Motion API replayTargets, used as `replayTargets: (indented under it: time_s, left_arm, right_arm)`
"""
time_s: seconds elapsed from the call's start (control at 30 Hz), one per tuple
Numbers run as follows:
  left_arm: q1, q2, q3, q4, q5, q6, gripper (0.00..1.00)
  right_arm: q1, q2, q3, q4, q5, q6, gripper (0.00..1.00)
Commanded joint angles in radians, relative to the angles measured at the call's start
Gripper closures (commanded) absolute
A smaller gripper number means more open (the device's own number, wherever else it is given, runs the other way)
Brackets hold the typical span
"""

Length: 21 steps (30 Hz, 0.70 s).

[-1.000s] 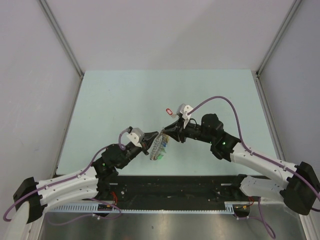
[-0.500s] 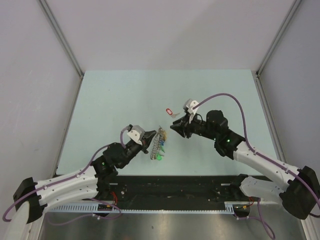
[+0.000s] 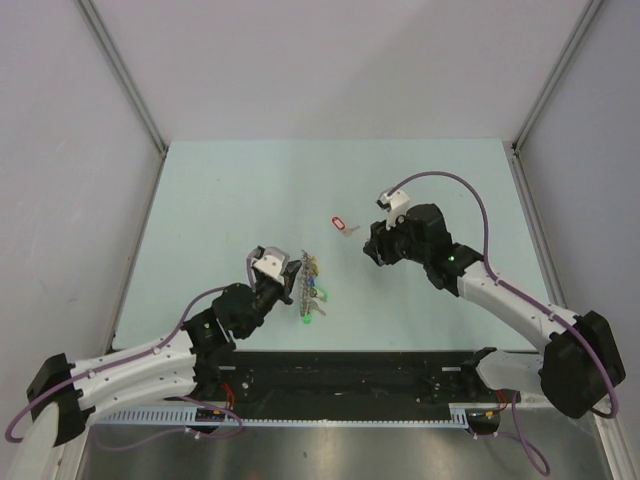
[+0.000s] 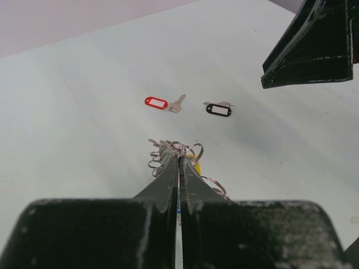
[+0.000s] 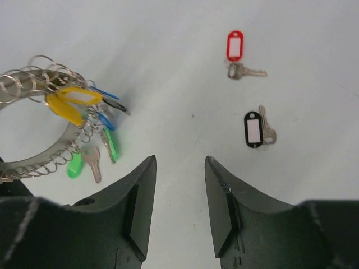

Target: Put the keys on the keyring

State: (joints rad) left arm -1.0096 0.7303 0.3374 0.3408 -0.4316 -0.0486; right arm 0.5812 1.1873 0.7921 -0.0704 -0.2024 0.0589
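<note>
Keyring point(image 5: 45, 150): near mid-table point(image 3: 220, 200), just ahead of L arm. Can't tell if its lower edge touches the table.
Left fingers point(image 4: 178, 168): pinched shut on the ring's wire, ring standing up btwn the tips.
Right fingers point(image 5: 143, 190): spread apart, nothing btwn them. They hang above bare table, ring to one side, loose keys to the other.
Done so far: a bunch of keys already hangs on the ring. R wrist view shows a yellow tag point(image 5: 67, 105), a green tag point(image 5: 74, 167), blue ones beside them, plus a row of small split loops along the wire.
Not done: 2 keys lie off the ring, flat on the table.
Red-tag key point(image 5: 235, 47): farther out from the arms, well apart from the ring.
Black-tag key point(image 5: 253, 129): near the red one but not touching it, and closer to the right fingers. In the top view it's hidden under the R arm.
Progress (est.): most of the way, 2 keys to go as far as can be seen. Exact count on the ring is too small to read.
Next (guess): R arm goes down for a loose key, prob. the black one as it's nearest, while L keeps the ring steady for threading.
</note>
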Motion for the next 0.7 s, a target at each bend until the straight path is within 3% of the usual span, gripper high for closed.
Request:
replayTargets:
  time_s: [0.0,0.43,0.67]
  left_arm:
    - [0.002,0.004,0.061,0.047,-0.094,-0.034,1.00]
    - [0.034,0.052,0.054,0.098,-0.044,0.033,1.00]
    - [0.037,0.041,0.028,0.098,-0.021,0.056,1.00]
  right_arm:
    - [-0.018,0.087,0.091,-0.075,0.083,0.039,0.55]
    - [-0.116,0.419,0.321,-0.293,0.144,0.110,0.57]
    - [-0.167,0.528,0.332,-0.279,0.101,0.257,0.62]
